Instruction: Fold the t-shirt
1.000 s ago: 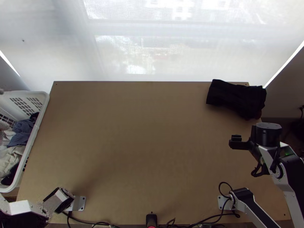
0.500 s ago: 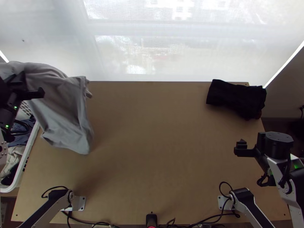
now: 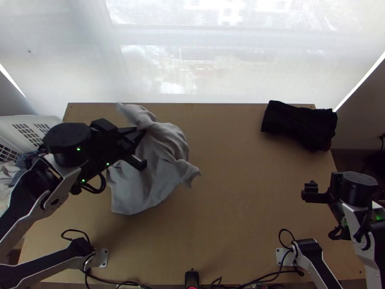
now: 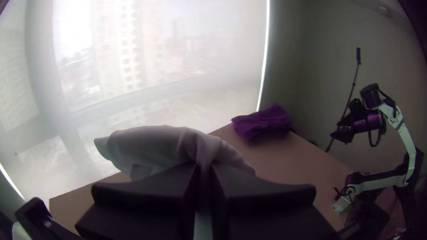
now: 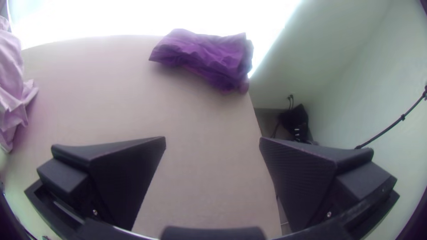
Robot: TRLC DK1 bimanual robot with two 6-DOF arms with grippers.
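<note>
Blind (image 3: pixel 288 62): largest item, across the top of the top view. Table (image 3: pixel 231 192): wooden, below it, filling most of the frame.

My left arm (image 3: pixel 14 216) enters at the left edge of the top view; my right arm (image 3: pixel 356 226) stands at lower right, and also at the right of the left wrist view.

Shirt (image 3: pixel 149 183): grey, left of centre in the top view, bunched and creased, hanging from my left gripper (image 3: pixel 138 139). One corner sticks out toward the right, another part toward the top. Whether its lower edge touches the table, I cannot tell. Part of it shows at the left edge of the right wrist view.

Basket (image 3: pixel 55 120): white, left edge of the top view, beside the table, clothes (image 3: pixel 9 171) inside. Black cloth (image 3: pixel 298 125): bunched on the table, upper right.

Left gripper (image 4: pixel 204 173), left wrist view: fingers nearly together, clamped on a narrow gathered strip of shirt; which part of the garment, unclear. Right gripper (image 3: pixel 315 192): right of the top view, well apart from the shirt. In the right wrist view its fingers stand wide apart, nothing between them.
</note>
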